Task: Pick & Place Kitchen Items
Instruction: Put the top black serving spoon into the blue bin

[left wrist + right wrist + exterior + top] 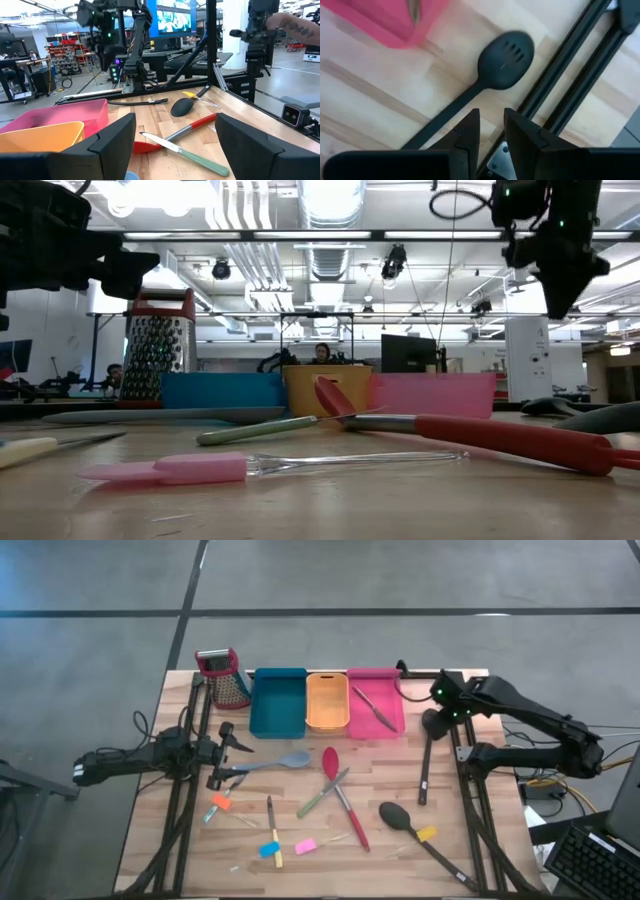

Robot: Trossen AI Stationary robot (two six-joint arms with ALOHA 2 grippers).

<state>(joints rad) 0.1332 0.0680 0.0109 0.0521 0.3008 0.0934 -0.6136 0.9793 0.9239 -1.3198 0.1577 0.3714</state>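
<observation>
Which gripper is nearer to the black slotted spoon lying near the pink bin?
The right gripper is nearer: it hangs just above the black slotted spoon, at its head end. The left gripper is far across the table, beside the grey-blue spoon.

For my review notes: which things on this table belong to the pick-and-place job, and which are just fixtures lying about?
Job items:
black slotted spoon
red spoon
grey-blue spoon
black spoon
green-handled knife
metal tool, already in the pink bin

Not for moving:
box grater
teal bin
orange bin
pink bin
</observation>
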